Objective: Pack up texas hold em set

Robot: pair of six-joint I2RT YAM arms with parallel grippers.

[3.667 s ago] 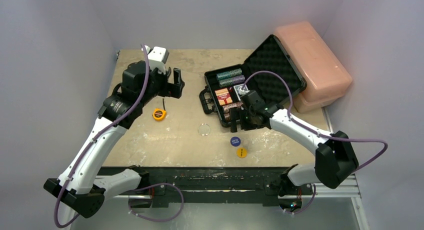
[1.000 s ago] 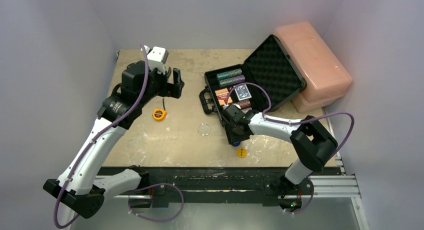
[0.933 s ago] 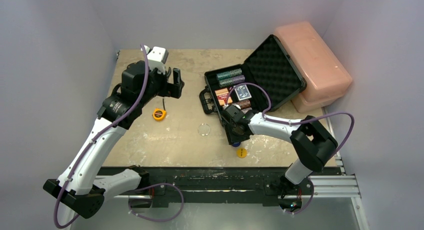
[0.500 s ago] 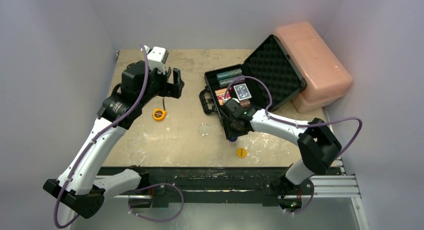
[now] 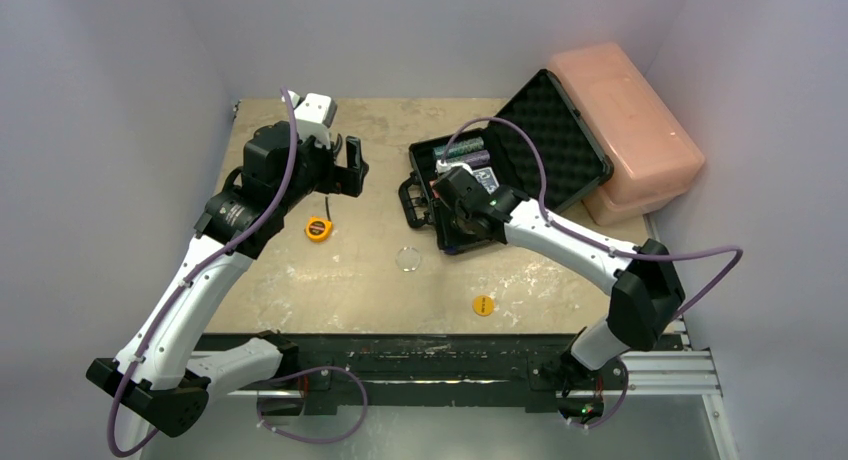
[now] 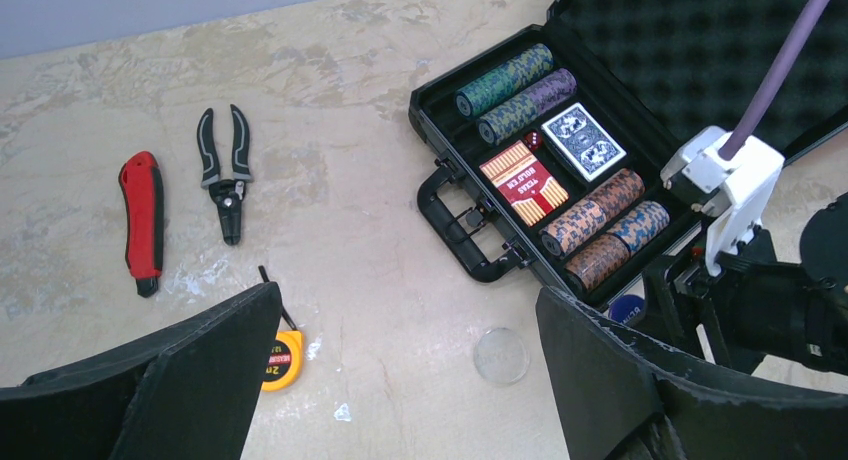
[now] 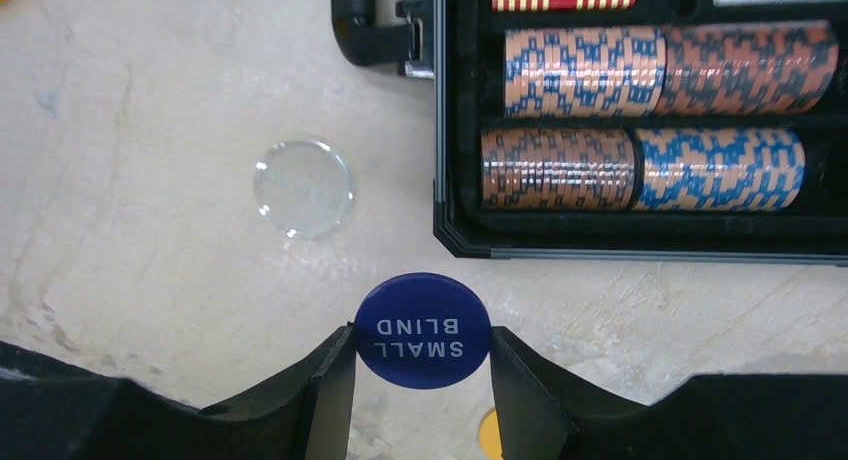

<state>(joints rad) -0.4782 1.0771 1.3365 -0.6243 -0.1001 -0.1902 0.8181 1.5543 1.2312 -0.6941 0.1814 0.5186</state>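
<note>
Your right claw (image 7: 421,346) gripped the round blue plastic button (image 7: 422,326) just beside the open black hard briefcase (image 7: 440,160); your left claw (image 6: 405,315) hung released.

Lifted blue button (image 7: 422,330) off desk (image 5: 350,270) in right claw (image 7: 422,342); swung toward 11 o'clock.

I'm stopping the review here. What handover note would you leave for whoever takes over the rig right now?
Left gripper: open, empty, above the table.
Right gripper: shut on the blue button, just outside the case.
Done: chip stacks, red deck and blue deck sit in the open case.
Left: stow this button, the yellow button and the clear disc, then close the lid.
</note>
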